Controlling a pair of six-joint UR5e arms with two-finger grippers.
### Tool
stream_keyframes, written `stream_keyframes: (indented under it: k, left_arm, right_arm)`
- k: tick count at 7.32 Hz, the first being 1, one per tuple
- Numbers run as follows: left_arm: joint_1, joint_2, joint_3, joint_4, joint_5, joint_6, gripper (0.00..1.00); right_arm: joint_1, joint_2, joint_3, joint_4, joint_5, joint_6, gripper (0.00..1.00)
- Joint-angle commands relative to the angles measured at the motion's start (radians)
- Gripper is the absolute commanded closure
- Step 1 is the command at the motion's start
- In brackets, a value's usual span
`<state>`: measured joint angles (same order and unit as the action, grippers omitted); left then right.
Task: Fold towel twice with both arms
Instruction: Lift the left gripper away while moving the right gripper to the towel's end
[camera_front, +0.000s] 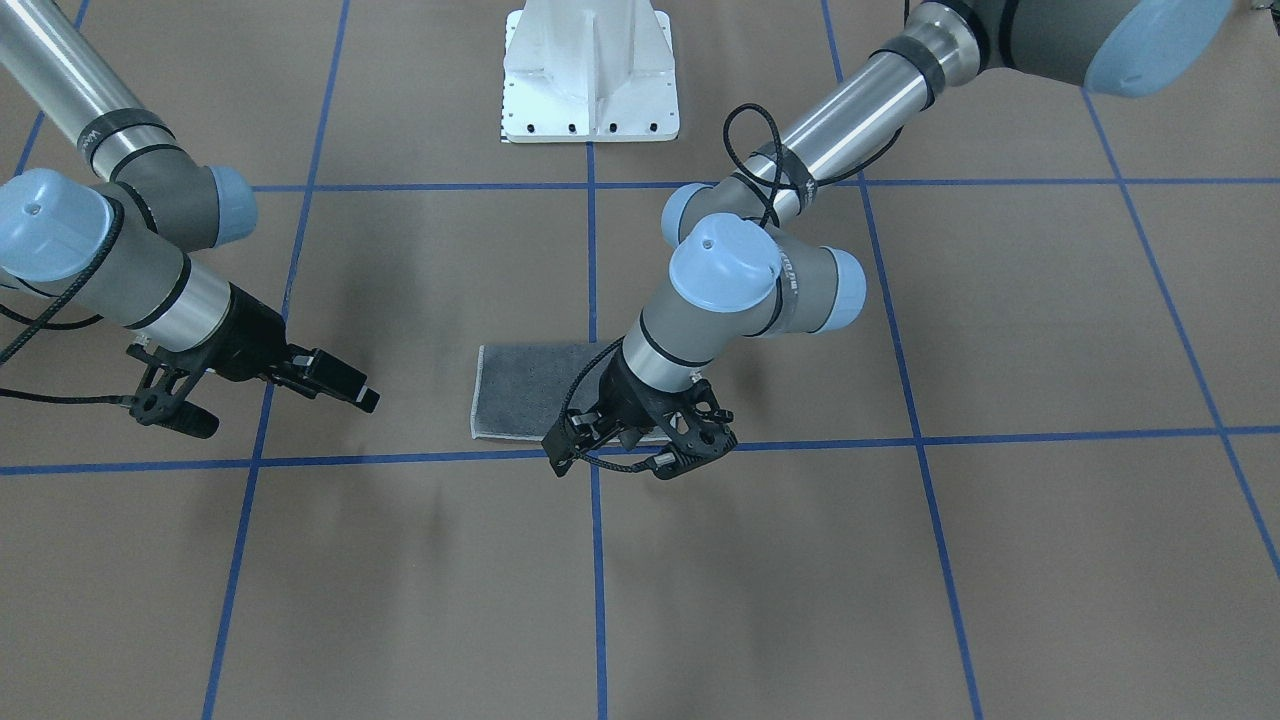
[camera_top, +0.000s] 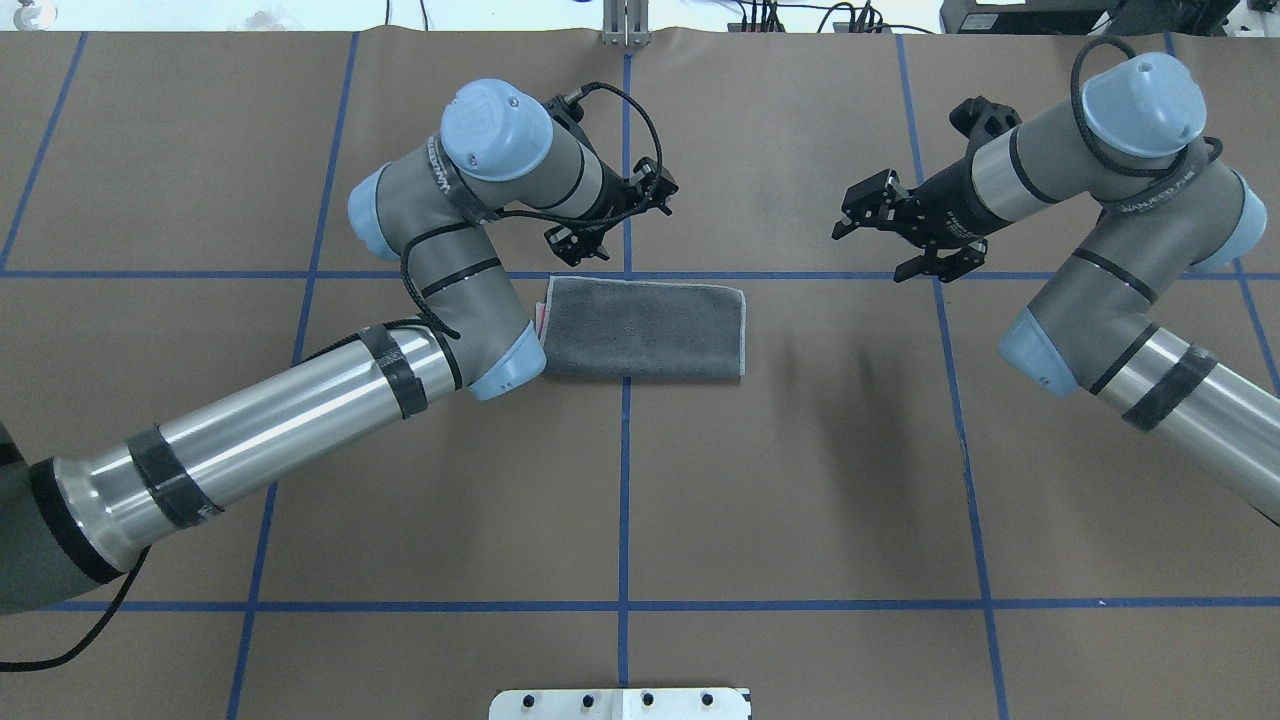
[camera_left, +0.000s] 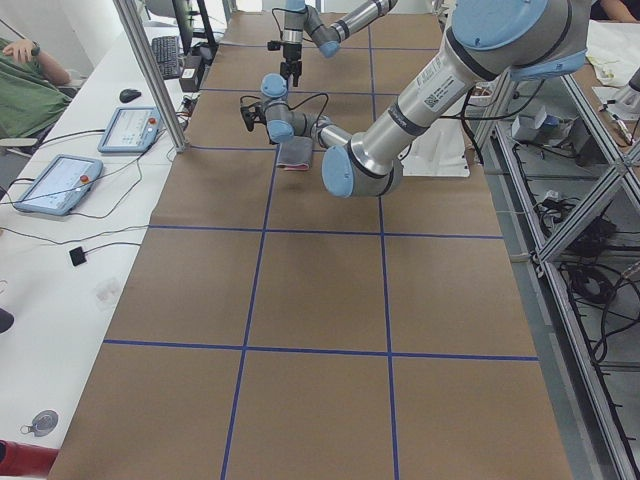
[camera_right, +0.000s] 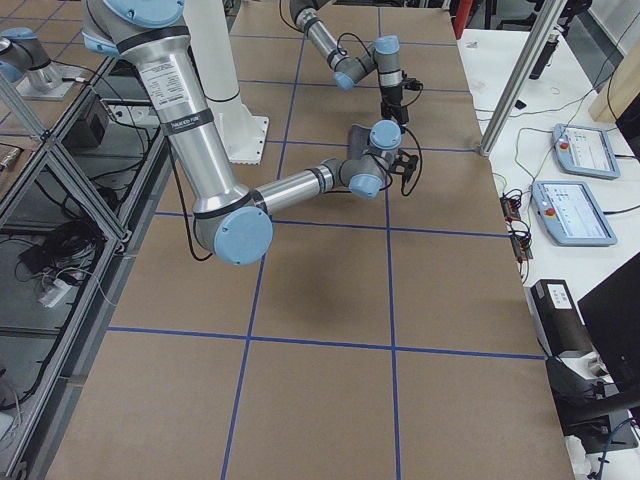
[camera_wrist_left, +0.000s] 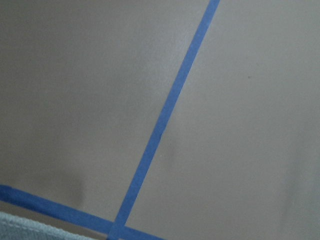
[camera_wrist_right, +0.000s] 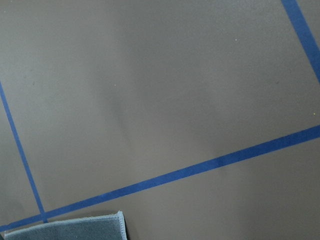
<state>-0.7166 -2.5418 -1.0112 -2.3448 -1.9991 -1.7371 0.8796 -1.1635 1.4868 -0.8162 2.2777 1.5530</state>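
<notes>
The towel (camera_top: 645, 328) lies flat near the table's middle, folded into a rectangle with its dark grey face up and a sliver of pink at its left end. From across the table, the towel (camera_front: 530, 390) is partly covered by the left arm. My left gripper (camera_top: 608, 222) hovers over the towel's far left edge, open and holding nothing. My right gripper (camera_top: 885, 235) is open too, well off the towel's right end and apart from it. A strip of towel edge (camera_wrist_left: 30, 231) shows in the left wrist view and a towel corner (camera_wrist_right: 65, 231) in the right wrist view.
Brown paper with a blue tape grid (camera_top: 624, 450) covers the table. The white pedestal base (camera_front: 590, 70) stands at the robot's side. Beside the table, a side bench carries tablets (camera_left: 50, 185) and cables, with a seated person (camera_left: 20, 75) at it.
</notes>
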Motion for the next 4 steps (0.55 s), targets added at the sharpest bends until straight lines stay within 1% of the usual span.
stream_keyframes:
  k: [1,2,3,4]
  left_arm:
    - [-0.085,0.055,-0.038,0.002,-0.117,0.036,0.00]
    - [-0.127,0.084,-0.049,0.002,-0.182,0.060,0.00]
    - [-0.154,0.113,-0.059,-0.004,-0.226,0.076,0.00]
    - [-0.162,0.144,-0.088,-0.004,-0.231,0.089,0.00]
  right_arm:
    - [-0.081,0.021,0.024,-0.008,-0.056,0.033,0.00]
    - [-0.146,0.054,0.015,-0.020,-0.120,0.047,0.00]
    - [-0.207,0.074,0.013,-0.029,-0.204,0.068,0.01]
    - [-0.226,0.082,0.013,-0.056,-0.224,0.078,0.01]
